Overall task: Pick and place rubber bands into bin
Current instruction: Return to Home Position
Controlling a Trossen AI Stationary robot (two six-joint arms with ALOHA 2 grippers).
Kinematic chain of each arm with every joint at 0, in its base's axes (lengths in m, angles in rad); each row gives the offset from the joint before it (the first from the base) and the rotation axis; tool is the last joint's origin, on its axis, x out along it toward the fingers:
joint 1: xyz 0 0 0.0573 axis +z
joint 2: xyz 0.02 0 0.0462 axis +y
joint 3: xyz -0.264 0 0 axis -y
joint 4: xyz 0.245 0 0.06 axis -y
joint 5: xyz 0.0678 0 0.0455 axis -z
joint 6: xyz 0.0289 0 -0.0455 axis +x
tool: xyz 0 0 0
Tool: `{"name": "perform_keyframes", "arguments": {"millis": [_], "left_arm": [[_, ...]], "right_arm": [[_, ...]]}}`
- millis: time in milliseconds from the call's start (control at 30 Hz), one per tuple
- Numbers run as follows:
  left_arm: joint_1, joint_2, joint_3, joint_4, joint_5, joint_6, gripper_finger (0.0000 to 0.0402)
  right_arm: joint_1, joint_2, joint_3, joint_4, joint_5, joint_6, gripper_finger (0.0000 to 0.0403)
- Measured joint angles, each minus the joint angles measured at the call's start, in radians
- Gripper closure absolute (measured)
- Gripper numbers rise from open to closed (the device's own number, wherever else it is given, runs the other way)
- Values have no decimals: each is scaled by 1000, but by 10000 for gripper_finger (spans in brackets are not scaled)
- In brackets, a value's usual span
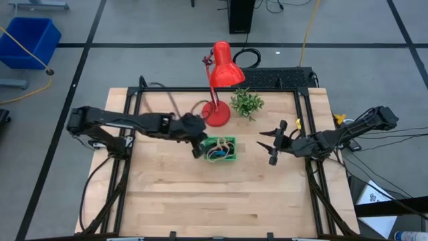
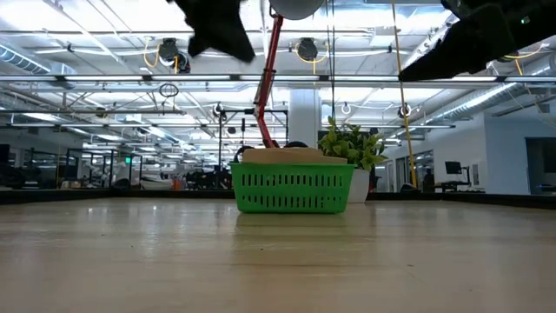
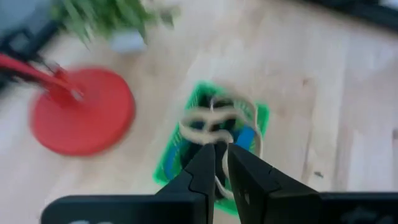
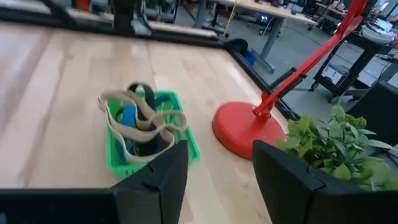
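The green bin [image 1: 231,158] stands on the table's middle, in front of the red lamp. Rubber bands [image 4: 140,121], tan, black and blue, lie heaped in it, and tan loops drape over its rim [image 4: 180,124]. My left gripper [image 1: 198,150] hangs above the bin's left edge, well clear of it in the low view [image 2: 221,35]. Its fingers [image 3: 221,148] are shut but for a thin slit, with nothing hanging from them. My right gripper [image 1: 271,144] waits to the bin's right, raised, with its fingers [image 4: 217,180] partly open and nothing between them.
The red lamp's base [image 1: 216,114] stands just behind the bin, with a small potted plant [image 1: 247,102] to its right. A blue crate [image 1: 30,40] sits on the floor off the table's far left. Bare wood [image 1: 214,201] stretches toward the near edge.
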Motion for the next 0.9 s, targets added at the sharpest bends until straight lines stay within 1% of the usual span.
{"name": "perform_keyframes", "arguments": {"millis": [33, 167, 200, 267, 367, 467, 600, 700, 800, 900], "left_arm": [[-5, -28, 0, 2, -20, 4, 350], [-36, -144, 0, 6, -171, 43, 350], [-44, -171, 0, 8, -193, 59, 350], [-59, -223, -2, 6, -203, 90, 350], [-79, -298, -26, 32, -181, 133, 350], [-91, -372, -96, 104, -132, 182, 350], [-75, -493, -260, 256, -73, 213, 350], [-47, -602, -395, 362, -71, 188, 350], [-8, -713, -510, 428, -30, 165, 350], [36, -816, -601, 482, 30, 152, 350]], "right_arm": [[0, -6, 0, 11, 0, 9, 231], [0, -51, 0, 50, -10, 27, 227], [0, -71, 0, 48, -34, 27, 227], [-1, -117, 0, 46, -89, 29, 228], [-12, -197, 0, 24, -159, 40, 231], [-30, -276, 0, -9, -163, 62, 230], [-74, -338, 0, -78, -216, 77, 227], [-122, -346, 0, -101, -264, 83, 228], [-178, -363, 0, -114, -267, 82, 231], [-232, -407, 0, -182, -266, 107, 230]]}}
